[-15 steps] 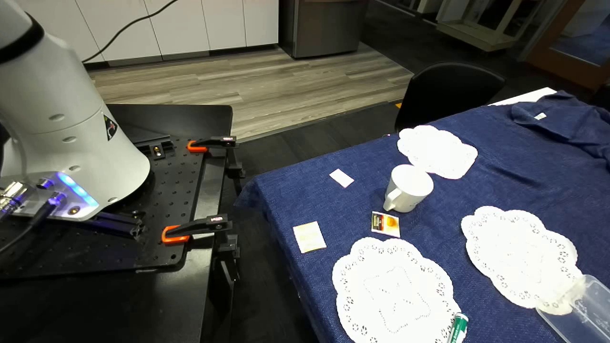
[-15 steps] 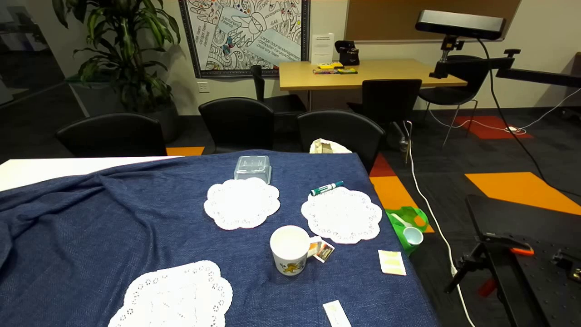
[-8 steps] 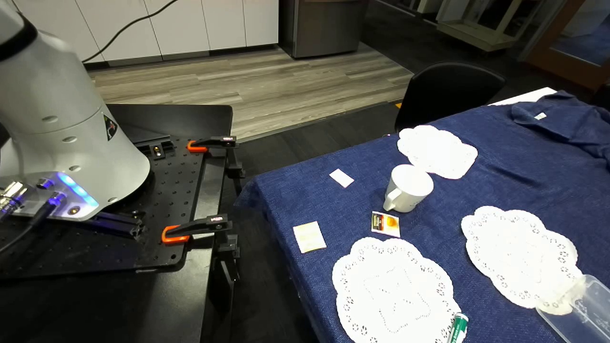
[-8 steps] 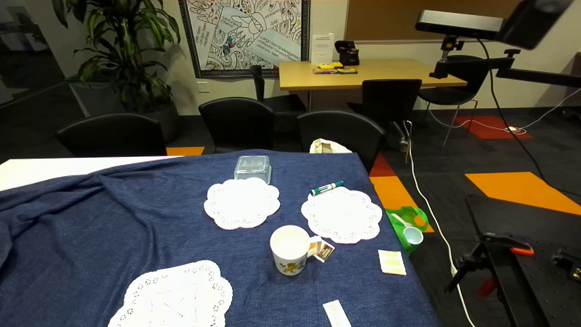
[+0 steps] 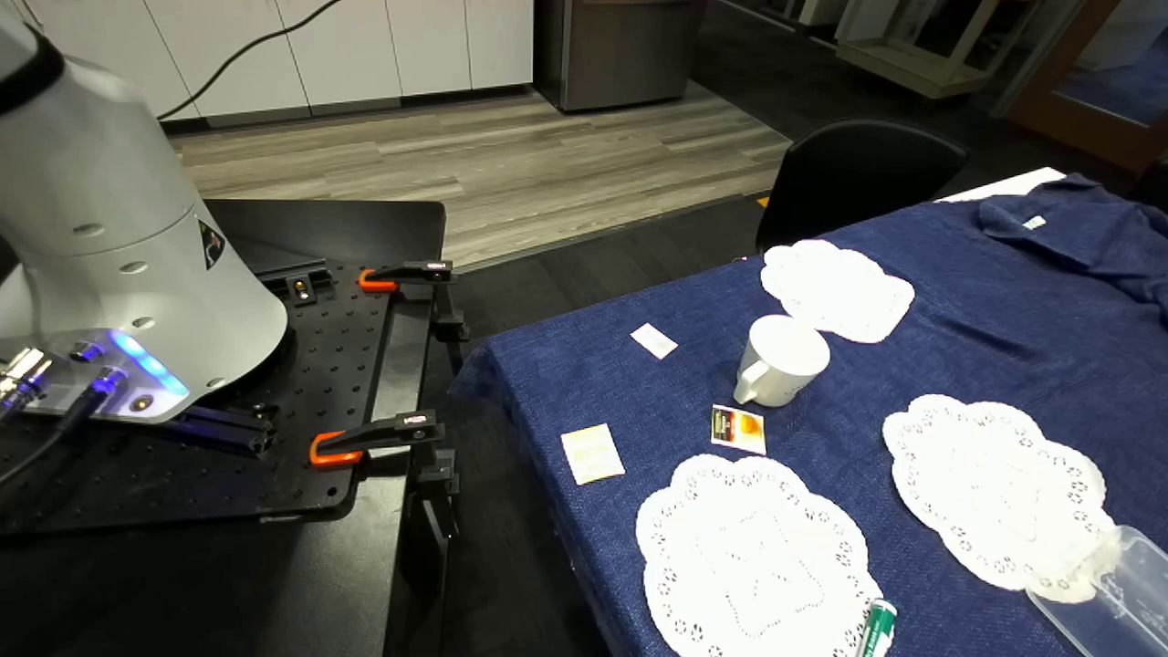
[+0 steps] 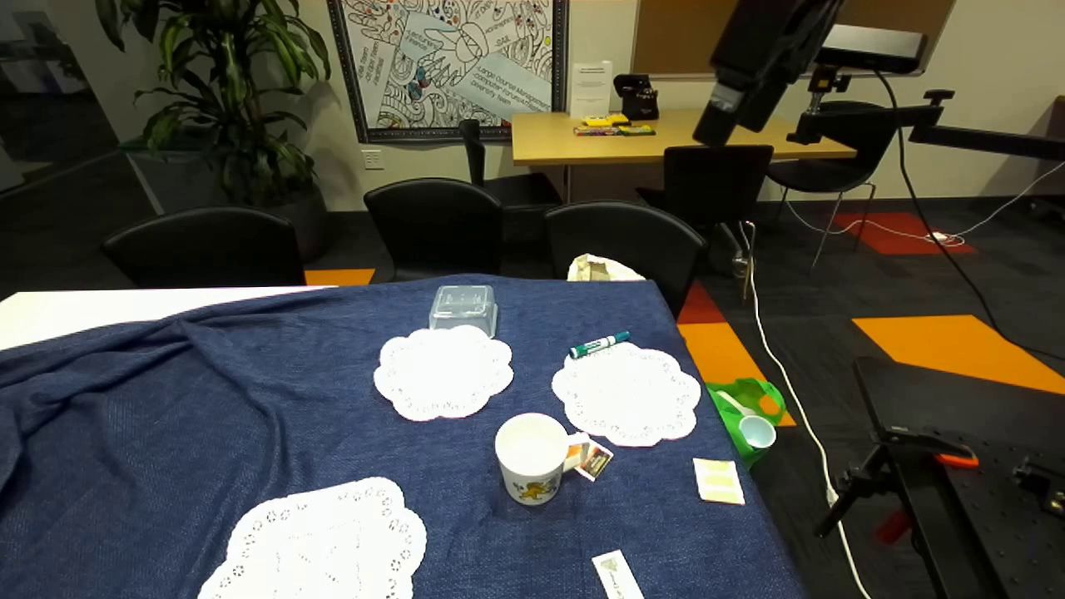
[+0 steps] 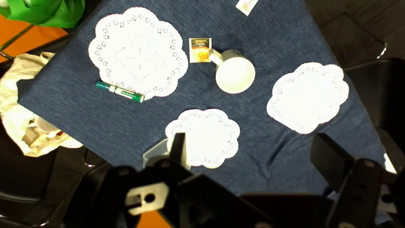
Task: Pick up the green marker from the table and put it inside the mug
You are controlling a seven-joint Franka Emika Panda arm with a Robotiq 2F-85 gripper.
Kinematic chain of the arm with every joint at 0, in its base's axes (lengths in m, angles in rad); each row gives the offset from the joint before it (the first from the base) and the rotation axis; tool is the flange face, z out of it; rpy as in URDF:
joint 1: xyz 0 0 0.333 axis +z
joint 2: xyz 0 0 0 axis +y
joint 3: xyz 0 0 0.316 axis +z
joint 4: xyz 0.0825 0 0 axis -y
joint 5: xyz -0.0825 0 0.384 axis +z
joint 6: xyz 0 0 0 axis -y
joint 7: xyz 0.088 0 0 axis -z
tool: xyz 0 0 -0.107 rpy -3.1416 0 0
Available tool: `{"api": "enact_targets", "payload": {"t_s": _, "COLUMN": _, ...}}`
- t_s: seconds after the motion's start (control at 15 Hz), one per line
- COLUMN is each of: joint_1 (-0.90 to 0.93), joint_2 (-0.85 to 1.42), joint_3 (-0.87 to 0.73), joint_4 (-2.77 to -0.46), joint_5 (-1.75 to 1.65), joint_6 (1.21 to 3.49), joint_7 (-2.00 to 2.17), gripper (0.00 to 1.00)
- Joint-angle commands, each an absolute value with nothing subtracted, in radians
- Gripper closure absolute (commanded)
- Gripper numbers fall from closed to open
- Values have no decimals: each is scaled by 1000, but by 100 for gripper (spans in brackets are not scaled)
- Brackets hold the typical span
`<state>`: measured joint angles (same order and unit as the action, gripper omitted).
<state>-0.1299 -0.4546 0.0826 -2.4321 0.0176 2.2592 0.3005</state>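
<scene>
The green marker lies on the edge of a white doily in the wrist view. It also shows in both exterior views. The white mug stands upright on the navy-blue cloth of the table, its handle towards a tea packet. The mug shows in both exterior views. My gripper is open and empty, its jaws wide apart. In an exterior view the gripper hangs in the air well above the table, at the upper right, away from marker and mug.
White doilies lie around the mug. A clear plastic container stands at the far side. A tea packet and paper packets lie flat. Black chairs stand beyond the table.
My gripper has come into an exterior view from the upper right and moved left and down. The arm's base link has not moved. Marker and mug have not moved.
</scene>
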Motion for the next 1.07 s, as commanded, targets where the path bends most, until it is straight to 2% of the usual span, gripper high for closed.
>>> {"api": "enact_targets", "payload": {"t_s": 0.0, "joint_1": -167, "joint_2": -302, "joint_3": 77, "joint_4": -2349, "joint_5": -23, "joint_6": 2332, "joint_7": 423, "gripper": 0}}
{"api": "enact_targets", "payload": {"t_s": 0.27, "joint_1": -182, "joint_2": -165, "joint_3": 70, "joint_4": -2298, "joint_5": -28, "joint_6": 2423, "joint_7": 593, "gripper": 0}}
{"api": "enact_targets", "payload": {"t_s": 0.33, "joint_1": -158, "joint_2": -236, "joint_3": 52, "joint_4": -2347, "joint_5": -17, "joint_6": 2395, "joint_7": 517, "gripper": 0}}
{"api": "enact_targets", "payload": {"t_s": 0.73, "joint_1": -151, "joint_2": -216, "joint_3": 44, "joint_4": -2339, "joint_5": -17, "joint_6": 2401, "joint_7": 522, "gripper": 0}}
{"api": "enact_targets", "payload": {"t_s": 1.0, "joint_1": -182, "joint_2": -141, "joint_3": 38, "joint_4": -2307, "joint_5": -23, "joint_6": 2512, "joint_7": 733, "gripper": 0}}
